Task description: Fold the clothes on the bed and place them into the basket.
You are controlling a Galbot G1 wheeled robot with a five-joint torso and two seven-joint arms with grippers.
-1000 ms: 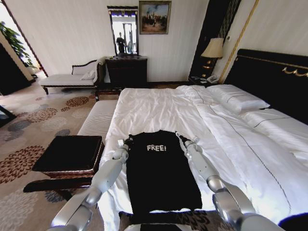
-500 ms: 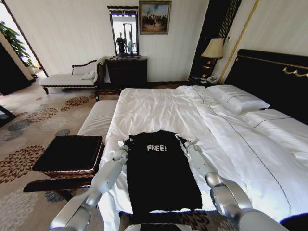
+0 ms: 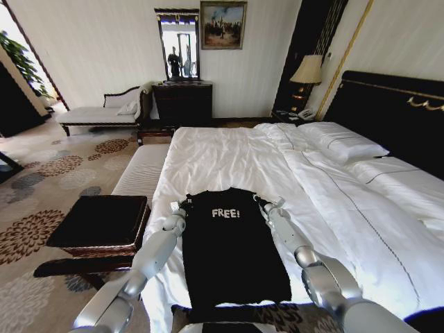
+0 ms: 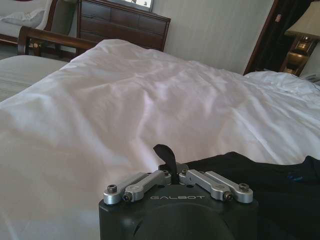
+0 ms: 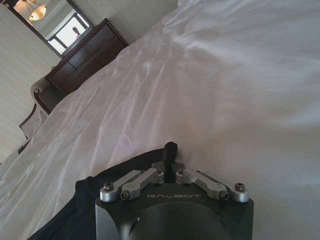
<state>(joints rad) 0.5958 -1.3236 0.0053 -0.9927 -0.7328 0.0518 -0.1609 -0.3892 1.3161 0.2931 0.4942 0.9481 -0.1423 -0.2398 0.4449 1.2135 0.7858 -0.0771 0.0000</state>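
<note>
The clothes [image 3: 229, 250], one black T-shirt with white "FREE!" lettering, lie flat at the foot of the bed [image 3: 229, 156], collar toward the far wall. My left gripper [image 3: 182, 205] rests at the shirt's left shoulder, and my right gripper [image 3: 269, 204] at its right shoulder. In the left wrist view the left gripper [image 4: 166, 155] is shut, with the black cloth [image 4: 260, 175] reaching up to its tips. The right wrist view shows the right gripper [image 5: 171, 152] shut at the shirt's edge [image 5: 95, 200]. The basket [image 3: 97, 223], brown wicker with a black inside, stands on the near end of the bench left of the bed.
A pale striped bench [image 3: 142, 170] stands along the bed's left side, under the basket. Pillows [image 3: 343, 142] and the dark headboard [image 3: 395, 111] are at the right. A dresser [image 3: 182, 103] and a chaise [image 3: 104, 111] stand against the far wall. Patterned carpet [image 3: 41, 180] spreads out to the left.
My right arm has shifted slightly inward toward the shirt. The left arm and the shirt have hardly moved.
</note>
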